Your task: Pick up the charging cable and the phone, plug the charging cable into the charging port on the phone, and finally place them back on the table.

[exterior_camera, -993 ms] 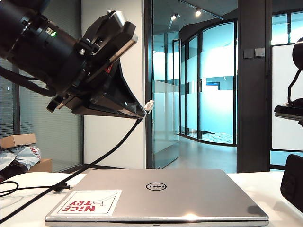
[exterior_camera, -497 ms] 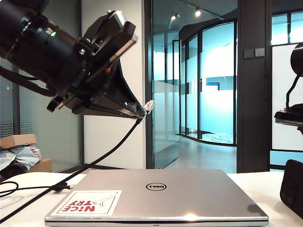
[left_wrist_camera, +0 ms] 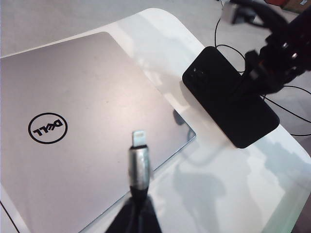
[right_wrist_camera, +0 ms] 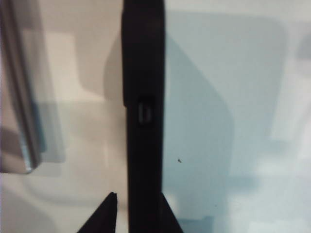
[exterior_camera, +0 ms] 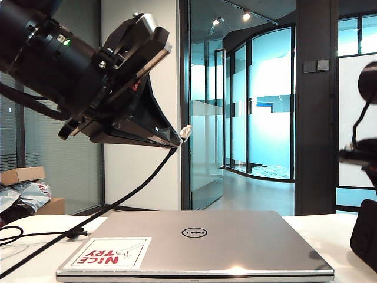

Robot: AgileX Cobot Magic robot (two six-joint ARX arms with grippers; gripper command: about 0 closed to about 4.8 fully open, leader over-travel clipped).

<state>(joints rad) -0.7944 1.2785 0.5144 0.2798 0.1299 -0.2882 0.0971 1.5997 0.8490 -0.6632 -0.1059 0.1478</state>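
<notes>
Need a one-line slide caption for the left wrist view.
Left gripper holds charging cable above Dell laptop; phone beyond.

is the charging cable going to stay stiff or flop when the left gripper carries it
Probably floppy: below the left gripper the charging cable sags in a loose curve to the table. Only the short plug end likely stays rigid; it juts straight from the jaws.

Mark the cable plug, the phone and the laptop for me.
charging cable [left_wrist_camera: 139, 158], left wrist view, on its silver plug.
phone [left_wrist_camera: 228, 99], left wrist view, on its black back.
laptop [exterior_camera: 194, 233], exterior view, on the lid logo.
</notes>
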